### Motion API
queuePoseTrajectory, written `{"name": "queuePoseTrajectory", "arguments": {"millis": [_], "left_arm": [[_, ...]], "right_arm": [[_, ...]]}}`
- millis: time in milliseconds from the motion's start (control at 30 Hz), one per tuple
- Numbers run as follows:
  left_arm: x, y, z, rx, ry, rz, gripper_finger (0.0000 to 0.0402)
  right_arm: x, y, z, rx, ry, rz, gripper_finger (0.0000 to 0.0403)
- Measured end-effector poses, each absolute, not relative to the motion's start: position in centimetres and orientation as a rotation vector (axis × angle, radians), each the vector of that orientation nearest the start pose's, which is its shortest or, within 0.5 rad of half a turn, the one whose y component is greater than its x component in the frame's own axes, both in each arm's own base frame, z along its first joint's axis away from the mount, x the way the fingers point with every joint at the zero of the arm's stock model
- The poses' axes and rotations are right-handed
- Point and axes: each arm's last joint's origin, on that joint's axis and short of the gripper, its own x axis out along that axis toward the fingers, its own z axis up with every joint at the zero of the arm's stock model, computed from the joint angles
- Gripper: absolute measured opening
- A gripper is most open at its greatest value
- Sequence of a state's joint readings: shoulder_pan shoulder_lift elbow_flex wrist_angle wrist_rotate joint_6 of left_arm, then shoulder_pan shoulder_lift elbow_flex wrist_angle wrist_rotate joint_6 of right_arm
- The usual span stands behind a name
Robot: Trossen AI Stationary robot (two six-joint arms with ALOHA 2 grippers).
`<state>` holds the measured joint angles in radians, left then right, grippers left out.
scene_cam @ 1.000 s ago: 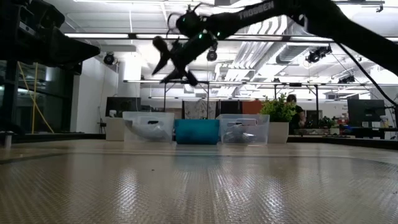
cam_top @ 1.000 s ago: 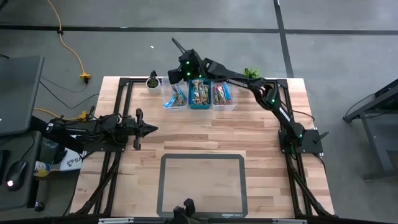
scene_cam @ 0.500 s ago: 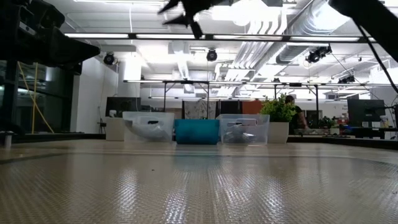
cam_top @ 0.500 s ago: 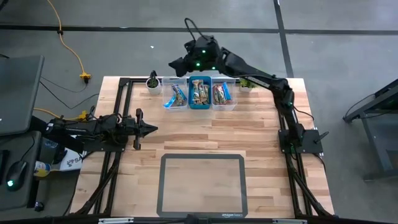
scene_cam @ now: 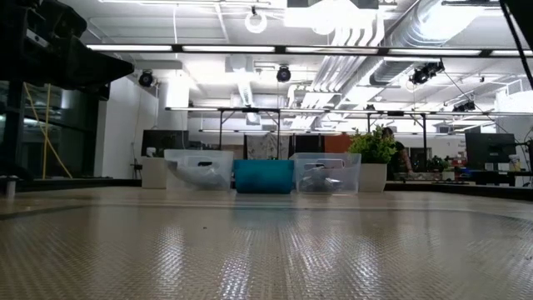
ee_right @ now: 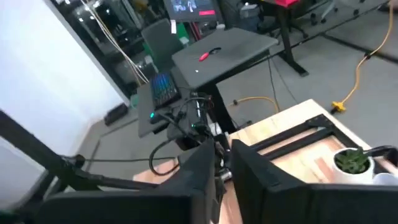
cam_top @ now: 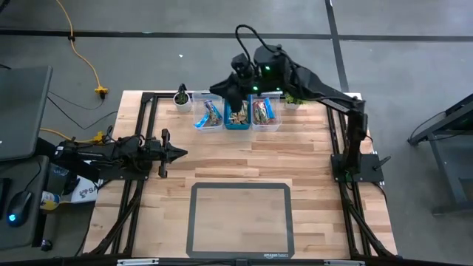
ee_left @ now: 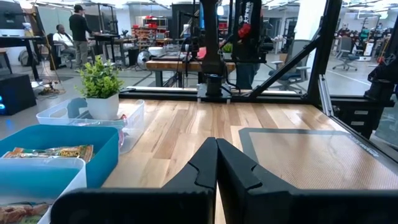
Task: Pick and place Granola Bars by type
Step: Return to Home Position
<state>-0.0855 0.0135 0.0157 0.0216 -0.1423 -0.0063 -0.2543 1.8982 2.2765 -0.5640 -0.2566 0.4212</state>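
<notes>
The granola bars lie sorted in three bins at the table's far edge: a clear left bin [cam_top: 208, 115], a teal middle bin [cam_top: 238, 114] and a clear right bin [cam_top: 264, 112]. A tan-wrapped bar [ee_left: 51, 152] shows in the teal bin [ee_left: 59, 163]. My right gripper [cam_top: 217, 89] hangs high above the bins, pointing toward the table's left, with its fingers [ee_right: 199, 167] a little apart and nothing between them. My left gripper [cam_top: 179, 153] waits shut near the table's left edge, its own view showing the tips together [ee_left: 216, 163].
A small potted plant [cam_top: 181, 97] stands left of the bins and another [cam_top: 295, 96] to their right. A dark-framed mat [cam_top: 240, 219] lies at the near edge. The low view shows the bins [scene_cam: 263, 176] in a row, with my left arm dark at its top left. People stand in the room beyond.
My right arm has risen steeply above the bins, leaving the low view through its top. Its wrist has swung toward the table's right while the gripper has turned and now points toward the table's left. The bins and bars have stayed where they were.
</notes>
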Motion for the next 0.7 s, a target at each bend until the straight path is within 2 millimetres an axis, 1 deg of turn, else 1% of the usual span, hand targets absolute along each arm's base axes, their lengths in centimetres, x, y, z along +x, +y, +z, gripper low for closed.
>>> {"name": "queuePoseTrajectory", "arguments": {"millis": [100, 167, 300, 367, 533, 700], "left_arm": [[9.7, -0.4, 17.0, -0.009, -0.024, 0.057, 0.0001], [9.7, -0.4, 17.0, -0.009, -0.024, 0.057, 0.0001], [9.7, -0.4, 17.0, -0.009, -0.024, 0.057, 0.0001], [9.7, -0.4, 17.0, -0.009, -0.024, 0.057, 0.0001], [9.7, -0.4, 17.0, -0.009, -0.024, 0.057, 0.0001], [9.7, -0.4, 17.0, -0.009, -0.024, 0.057, 0.0001]], "right_arm": [[38.2, -7.6, 49.1, 0.424, 0.198, -0.055, 0.0016], [37.3, -6.3, 49.7, 0.398, 0.201, -0.060, 0.0004], [35.4, -3.9, 51.1, 0.333, 0.196, -0.075, 0.0003], [34.3, -2.9, 51.7, 0.313, 0.195, -0.110, 0.0001], [31.8, -0.9, 52.7, 0.267, 0.220, -0.204, 0.0001], [29.1, 0.6, 53.5, 0.241, 0.239, -0.272, 0.0000]]}}
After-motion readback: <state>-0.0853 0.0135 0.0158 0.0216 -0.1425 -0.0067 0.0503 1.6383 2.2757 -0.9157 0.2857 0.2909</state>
